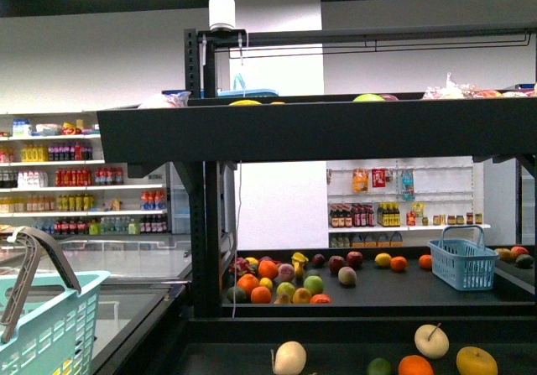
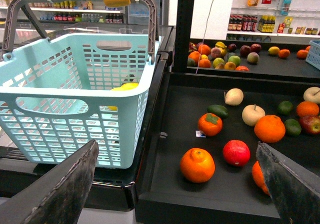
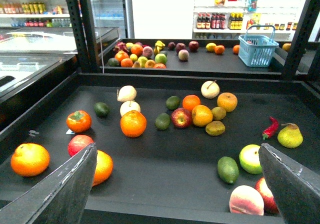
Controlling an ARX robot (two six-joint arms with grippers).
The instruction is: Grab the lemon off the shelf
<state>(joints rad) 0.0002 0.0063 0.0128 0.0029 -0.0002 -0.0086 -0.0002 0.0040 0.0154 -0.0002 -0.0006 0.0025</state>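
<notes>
At the far left stands a pale turquoise basket (image 2: 75, 103) with a grey handle raised over it, set just beside the left edge of the shelf (image 1: 277, 132). Inside it, seen over the near wall and through the slots, lies a bright yellow rounded shape that appears to be the lemon (image 2: 125, 86). Most of it is hidden, so I cannot tell this for sure. The left gripper (image 2: 176, 146) hangs above the corner where the basket meets the lowest black deck. Its jaws are spread wide apart with nothing between them. Below it on the deck lie an orange (image 2: 197, 165) and, just beside that, a red fruit (image 2: 236, 153). Further along, the right gripper (image 3: 177, 149) hangs over the middle of the same deck, its jaws likewise wide apart and empty. A second orange (image 3: 133, 123) sits ahead of its left finger, among a loose scatter of apples, pale fruit and green fruit. Toward the right of this deck lie a dark green fruit (image 3: 228, 169), a red chili (image 3: 270, 128) and a yellow-green pear (image 3: 290, 135). On the farther deck, beyond a heap of mixed fruit, a small yellow fruit (image 1: 383, 259) rests next to an orange one. To their right a blue basket (image 1: 463, 264) stands upright.
</notes>
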